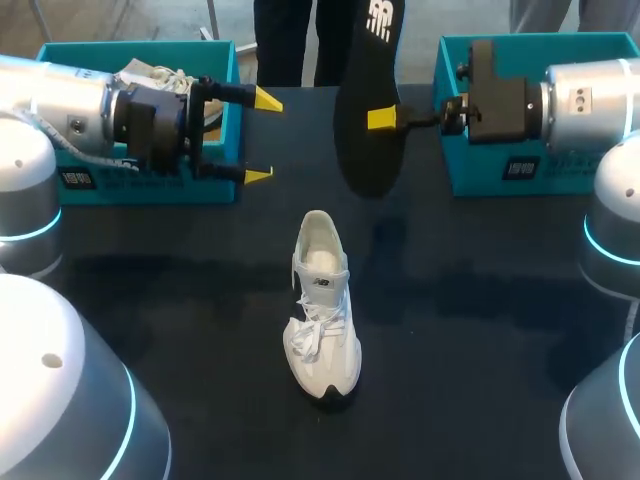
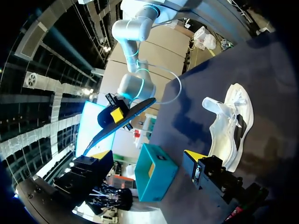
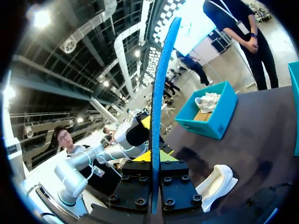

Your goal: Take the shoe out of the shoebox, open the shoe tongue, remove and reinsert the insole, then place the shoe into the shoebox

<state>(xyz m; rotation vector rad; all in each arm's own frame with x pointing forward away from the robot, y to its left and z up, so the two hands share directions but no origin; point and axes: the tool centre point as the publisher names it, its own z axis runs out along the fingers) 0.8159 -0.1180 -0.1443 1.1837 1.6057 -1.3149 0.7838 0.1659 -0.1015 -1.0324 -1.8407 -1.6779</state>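
White shoe (image 1: 322, 305) stands upright on the counter (image 1: 480, 330), outside both teal shoeboxes. Of the two, the left shoebox (image 1: 200, 190) holds a second shoe (image 1: 160, 75); the inside of the right shoebox (image 1: 480, 180) is hidden. One dark insole (image 1: 365, 130) hangs pinched in the right end effector (image 1: 385, 119); the left end effector (image 1: 262, 138) gapes wide.

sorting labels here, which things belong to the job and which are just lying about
Job: shoe; insole, in right gripper; open left gripper; right shoebox, apparently empty.
Lying about: left shoebox; second shoe inside it.
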